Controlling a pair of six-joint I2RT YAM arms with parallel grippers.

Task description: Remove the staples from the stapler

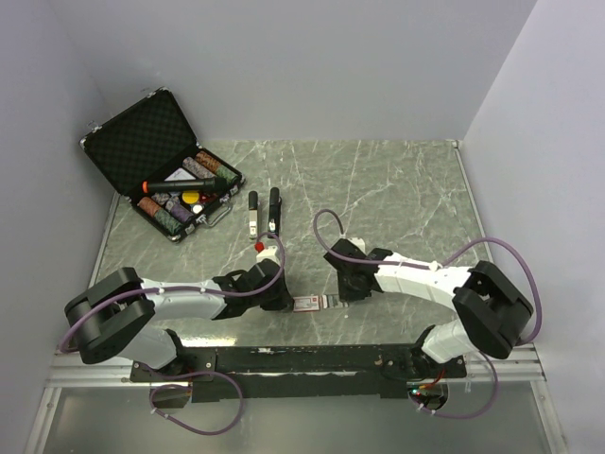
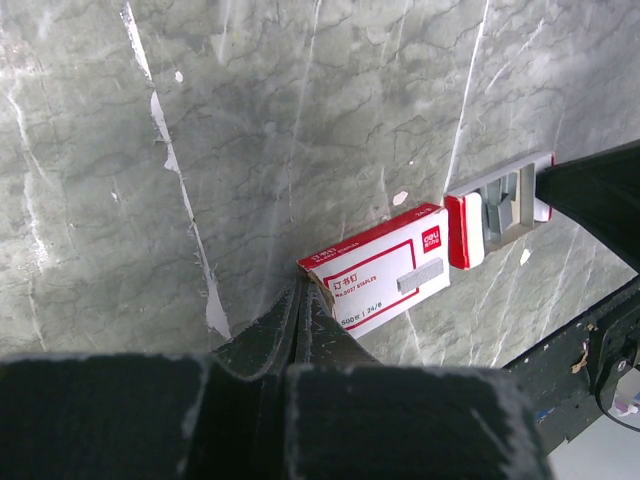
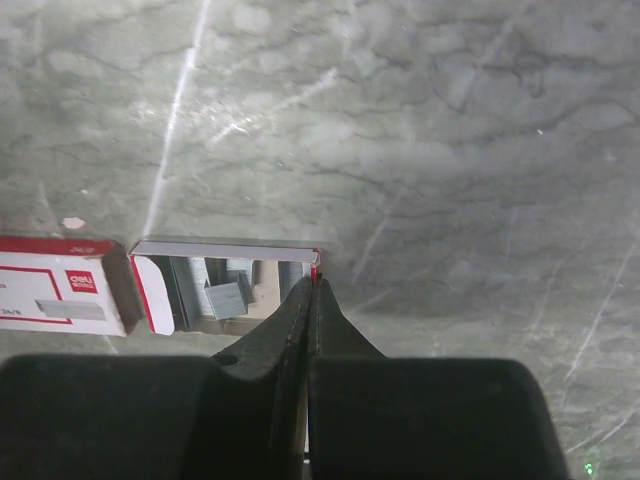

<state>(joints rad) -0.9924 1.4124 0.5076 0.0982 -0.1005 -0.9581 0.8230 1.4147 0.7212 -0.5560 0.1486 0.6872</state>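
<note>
Centrally, near the front edge of the desk (image 1: pixel 397 189), a red-and-white staple box (image 2: pixel 385 275) is lying flat between the two arms. Its inner tray (image 3: pixel 225 250) is lying fully out of the sleeve on the side facing the right arm (image 1: pixel 416 276), and grey strips of staples (image 3: pixel 228 298) are showing loose inside it. The left arm (image 1: pixel 180 301) is reaching in low from the opposite side. The left jaws are standing together, their tips touching the near corner of the box's outer end. The right jaws are likewise pressed together, their tips sitting at the corner of the tray's outer end. Whether either pair is pinching a thin edge of cardboard cannot be told.

The stapler (image 1: pixel 274 203) is lying farther back on the desk, showing as two black bars side by side with a pale strip on the left one; it is resting apart from the box and from both pairs of jaws.

An open black case (image 1: pixel 156 151) is sitting at the back left corner, its lid tilting back towards the wall; rows of chips (image 1: pixel 203 170) are lying inside it.
</note>
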